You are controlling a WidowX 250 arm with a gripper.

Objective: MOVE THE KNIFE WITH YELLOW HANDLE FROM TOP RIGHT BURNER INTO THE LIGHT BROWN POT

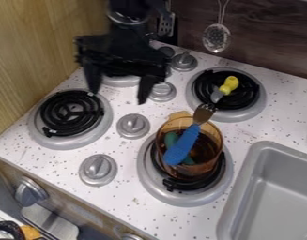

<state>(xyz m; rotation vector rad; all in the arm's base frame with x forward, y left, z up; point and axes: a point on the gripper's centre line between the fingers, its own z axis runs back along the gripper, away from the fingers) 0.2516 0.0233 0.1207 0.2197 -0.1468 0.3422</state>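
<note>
Pincer (pixel 119 87) hangs over the far left part of the counter (pixel 127 199), fingers spread wide, nothing between them. Knife with yellow handle (pixel 230 84) lies on the far right burner (pixel 250 95), handle toward the far side, blade pointing near and left. Main hazard, by my reading: a poor grip. The handle is small and rounded and rests on uneven coils; closing off-centre could roll it or push it toward the burner's edge, and coming in too low could catch a finger on the coil. Second hazard: the drop. Light brown pot (pixel 194 171), amber and see-through, sits on the near right burner (pixel 180 199) with its mouth partly taken up. Across its mouth lies a fork with a blue handle (pixel 182 146), handle on the near rim, metal tines sticking out past the far rim toward the knife. A green thing (pixel 171 139) lies deeper, below the fork's handle; kind uncertain through the wall. A knife carried low from the far side could strike those tines, shifting the fork or tipping the pot; let go crosswise, it could lodge on the rim. Approach from above, with the blade angled down, seems wiser.
</note>
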